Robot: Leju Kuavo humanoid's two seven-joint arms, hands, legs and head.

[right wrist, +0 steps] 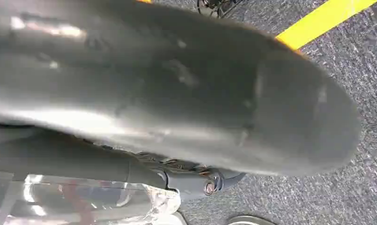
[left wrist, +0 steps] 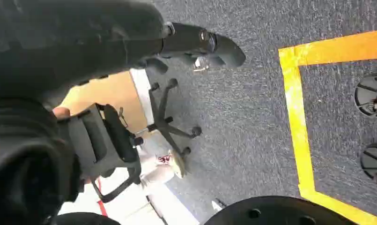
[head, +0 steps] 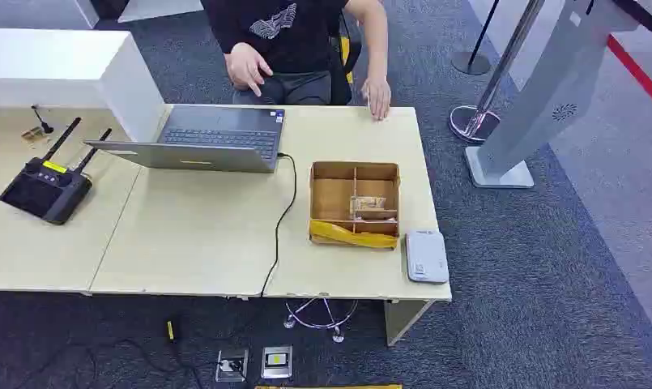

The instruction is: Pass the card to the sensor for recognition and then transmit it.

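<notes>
Cardboard is the material of the small box (head: 355,203) on the right part of the pale desk (head: 201,243); it is divided in compartments, and in the near right compartment lies something flat and pale that is probably the card (head: 368,206), though it is too small to read. A yellow strip (head: 353,235) lies along the near side of the box. Just beside the box, at the near right corner of the desk, rests a grey-white flat device (head: 427,255), which I judge to be the sensor. A person sits behind the desk with one hand (head: 377,99) on its far edge, next to an open laptop (head: 217,139). Both arms seem to hang low: each wrist view looks down on dark carpet and yellow floor tape. The left hand (left wrist: 195,44) shows dark fingers stretched out with nothing in them, so it looks spread and free. The right hand (right wrist: 177,93) is a close dark blur, and I cannot tell how its fingers lie. In my judgement the task is at its start, with the card not yet taken. The next move calls for lifting the right arm over the box and pinching the thin card carefully.
</notes>
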